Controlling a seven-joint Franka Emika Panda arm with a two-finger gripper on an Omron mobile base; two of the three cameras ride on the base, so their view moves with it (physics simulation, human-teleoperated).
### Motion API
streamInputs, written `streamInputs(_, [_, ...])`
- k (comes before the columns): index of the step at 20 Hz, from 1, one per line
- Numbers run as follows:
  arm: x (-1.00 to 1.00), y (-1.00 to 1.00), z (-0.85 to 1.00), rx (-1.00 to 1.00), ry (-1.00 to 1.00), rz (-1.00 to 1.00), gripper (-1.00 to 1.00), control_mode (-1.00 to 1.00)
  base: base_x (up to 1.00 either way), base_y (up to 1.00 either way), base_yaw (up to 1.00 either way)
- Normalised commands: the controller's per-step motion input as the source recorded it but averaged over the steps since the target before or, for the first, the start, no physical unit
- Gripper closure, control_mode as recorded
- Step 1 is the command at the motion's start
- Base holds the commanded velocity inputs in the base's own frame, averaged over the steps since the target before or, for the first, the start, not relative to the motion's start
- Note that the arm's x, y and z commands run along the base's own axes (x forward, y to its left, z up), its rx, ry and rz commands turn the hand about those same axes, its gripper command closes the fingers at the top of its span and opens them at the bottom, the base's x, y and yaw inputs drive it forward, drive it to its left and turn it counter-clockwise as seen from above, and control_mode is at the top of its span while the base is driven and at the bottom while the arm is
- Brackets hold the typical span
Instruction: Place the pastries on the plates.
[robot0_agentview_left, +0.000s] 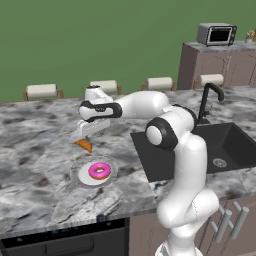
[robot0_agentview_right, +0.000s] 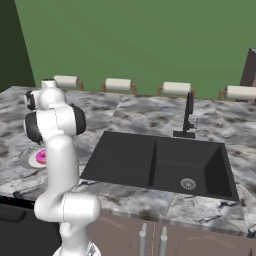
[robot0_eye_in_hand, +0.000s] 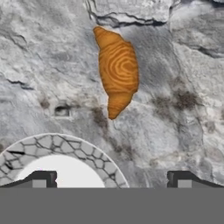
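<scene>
My gripper hangs released over the counter, jaws spread wide and holding nothing.

In the hand view the croissant lies ahead of my fingertips on bare marble, between their two lines and well apart from them; the white plate with its grey rim sits right under my left tip, its edge close to the croissant but not touching; from the left base view the croissant lies just below my gripper, and the donut rests on the plate nearer my base; the sink lies well off to my right.
</scene>
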Motion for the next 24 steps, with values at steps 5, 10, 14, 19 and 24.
streamInputs(5, [0.14, 0.03, -0.38, 0.00, 0.00, 0.00, -1.00, -1.00, 0.00, 0.00, 0.00])
streamInputs(10, [0.13, 0.17, -0.26, 0.00, 0.00, 0.00, -1.00, -1.00, 0.00, 0.00, 0.00])
streamInputs(14, [0.17, 0.17, -0.21, 0.00, 0.00, 0.00, -1.00, -1.00, 0.00, 0.00, 0.00])
streamInputs(19, [0.33, 0.05, -0.18, 0.00, 0.00, 0.00, -1.00, -1.00, 0.00, 0.00, 0.00])
streamInputs(24, [0.35, 0.05, -0.12, 0.00, 0.00, 0.00, -1.00, -1.00, 0.00, 0.00, 0.00])
